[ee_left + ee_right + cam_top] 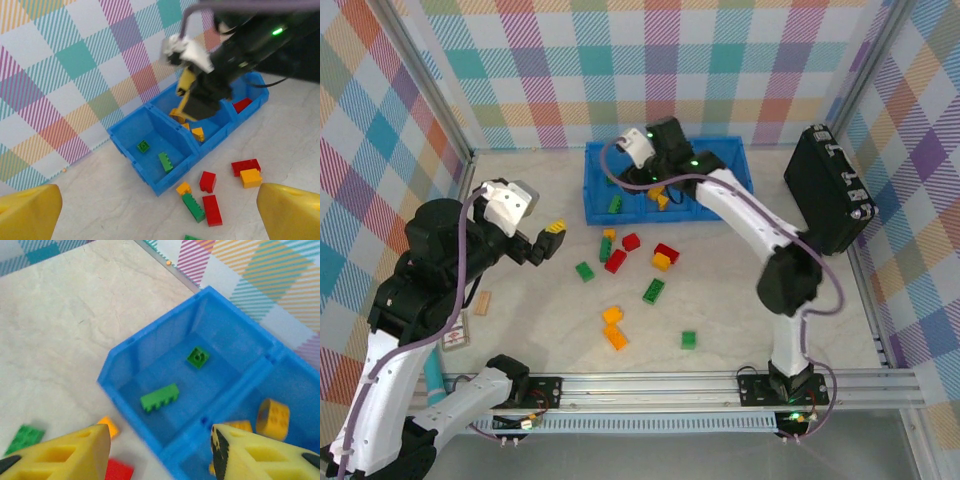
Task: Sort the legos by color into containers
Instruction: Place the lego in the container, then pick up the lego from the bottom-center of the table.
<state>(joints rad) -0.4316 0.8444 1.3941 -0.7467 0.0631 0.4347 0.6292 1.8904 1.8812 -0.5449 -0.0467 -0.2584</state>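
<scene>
**Both my grippers stand open; the right one hangs over the tray**

The table carries everything. At its far centre sits the blue tray, its three compartments side by side. A black case stands at the far right, near the tray's right end.

From above, my right arm reaches across the tray and covers much of the middle and right compartments. My left wrist camera, looking from the near left, fills that in. It gives me a red brick in the right compartment and yellow bricks in the middle one. There my right gripper hangs and blocks part of the floor.

My right wrist camera looks down at a slant. Its yellow fingers are spread apart with nothing between them, above the divider between the left and middle compartments. Two green bricks lie in the left compartment, and a yellow brick sits tilted in the middle one.

My left gripper hovers left of the loose legos, its fingers wide apart and holding nothing. Those red, green, yellow and orange pieces lie scattered across the middle of the table, the farthest just beside the tray's near wall.

Beside my left arm, near left, lie a tan wooden block and a small card.
</scene>
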